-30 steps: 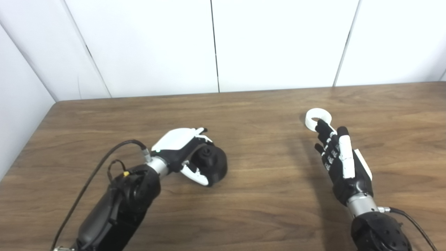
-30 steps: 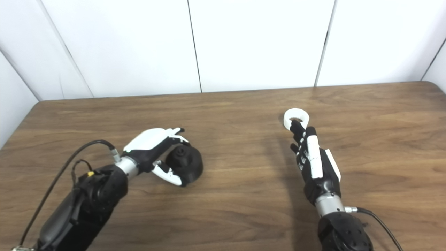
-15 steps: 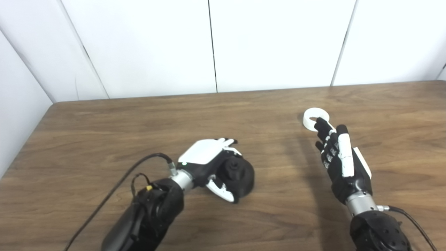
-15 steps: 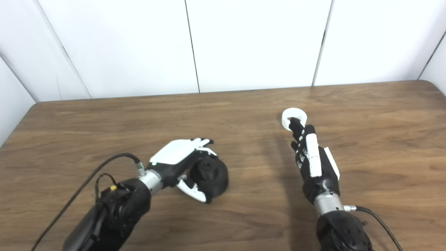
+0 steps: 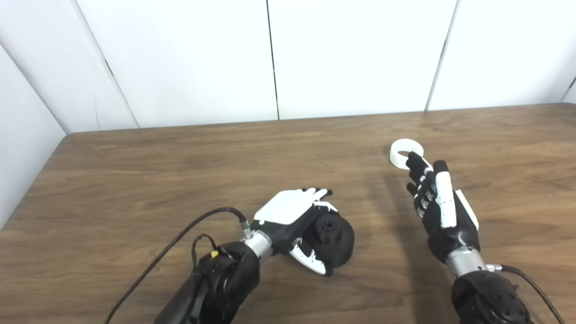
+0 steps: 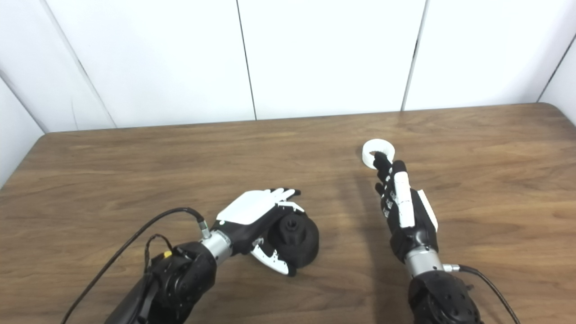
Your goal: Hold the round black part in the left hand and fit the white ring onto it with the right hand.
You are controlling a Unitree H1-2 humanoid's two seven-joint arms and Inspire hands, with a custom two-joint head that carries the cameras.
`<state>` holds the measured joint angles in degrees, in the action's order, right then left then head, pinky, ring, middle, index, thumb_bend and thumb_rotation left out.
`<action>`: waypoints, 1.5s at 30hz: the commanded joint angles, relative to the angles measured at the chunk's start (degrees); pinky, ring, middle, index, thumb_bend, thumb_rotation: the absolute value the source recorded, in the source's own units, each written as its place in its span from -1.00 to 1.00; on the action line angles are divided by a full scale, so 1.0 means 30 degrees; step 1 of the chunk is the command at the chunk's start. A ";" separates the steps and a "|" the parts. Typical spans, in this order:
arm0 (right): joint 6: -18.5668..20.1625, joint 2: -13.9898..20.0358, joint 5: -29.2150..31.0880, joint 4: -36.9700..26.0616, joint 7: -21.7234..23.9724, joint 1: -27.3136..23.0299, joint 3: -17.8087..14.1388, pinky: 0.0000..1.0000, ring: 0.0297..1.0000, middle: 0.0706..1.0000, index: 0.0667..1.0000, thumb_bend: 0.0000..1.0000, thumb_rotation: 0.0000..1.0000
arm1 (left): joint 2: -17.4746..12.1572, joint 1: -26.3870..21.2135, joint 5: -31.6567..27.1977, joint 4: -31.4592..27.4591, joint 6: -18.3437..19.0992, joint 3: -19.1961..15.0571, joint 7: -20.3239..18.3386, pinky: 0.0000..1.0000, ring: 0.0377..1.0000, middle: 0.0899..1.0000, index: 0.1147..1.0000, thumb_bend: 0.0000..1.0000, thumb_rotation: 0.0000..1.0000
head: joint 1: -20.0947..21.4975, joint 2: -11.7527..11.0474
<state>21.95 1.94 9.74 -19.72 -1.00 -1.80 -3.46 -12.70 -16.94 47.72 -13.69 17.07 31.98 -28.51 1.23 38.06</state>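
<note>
The round black part (image 5: 336,235) rests on the wooden table (image 5: 180,157) near its front middle, a small hub standing up on its face. My left hand (image 5: 292,211) is open around it, fingers past its far side and thumb along its near side. The white ring (image 5: 395,155) lies flat on the table at the right. My right hand (image 5: 438,207) is open, fingers straight and pointing away from me. Its fingertips (image 5: 413,158) are well above the ring, only overlapping its near rim in my view. The part (image 6: 302,237) and ring (image 6: 367,154) also show in the right eye view.
White wall panels (image 5: 360,54) stand behind the table's far edge. Black cables run from both wrists, the left one (image 5: 180,234) looping over the table toward the front edge. Bare wood lies between the two hands.
My left hand has moved to the right and a little nearer with the black part in it. My right hand and the ring have stayed where they were. The camera shifted slightly.
</note>
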 commanded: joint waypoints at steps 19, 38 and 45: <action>-0.0154 -0.0046 0.0093 -0.0935 0.0085 -0.0517 -0.0049 1.00 1.00 0.90 0.83 0.16 1.00 | 0.0189 -0.0121 0.0374 -0.0256 -0.0251 -0.0047 -0.0666 1.00 1.00 0.99 0.44 0.83 -0.57 | -0.0087 0.0077; -0.0237 0.0016 0.0066 -0.0966 0.0170 -0.0398 -0.0016 1.00 1.00 0.89 0.83 0.18 1.00 | 0.0039 0.0201 -0.1012 0.0253 -0.0106 -0.0779 -0.0726 1.00 1.00 1.00 0.64 1.00 -0.45 | -0.0054 0.0136; -0.0213 0.0062 0.0093 -0.1010 0.0178 -0.0331 -0.0058 1.00 1.00 0.89 0.82 0.20 1.00 | -0.0016 0.0195 -0.1113 0.0378 -0.0122 -0.0874 -0.0806 1.00 1.00 1.00 0.67 1.00 -0.40 | -0.0037 0.0171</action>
<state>22.49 2.08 9.74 -20.56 -0.99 -1.50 -3.49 -12.25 -15.76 44.24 -12.63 17.06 29.52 -31.10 1.14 38.58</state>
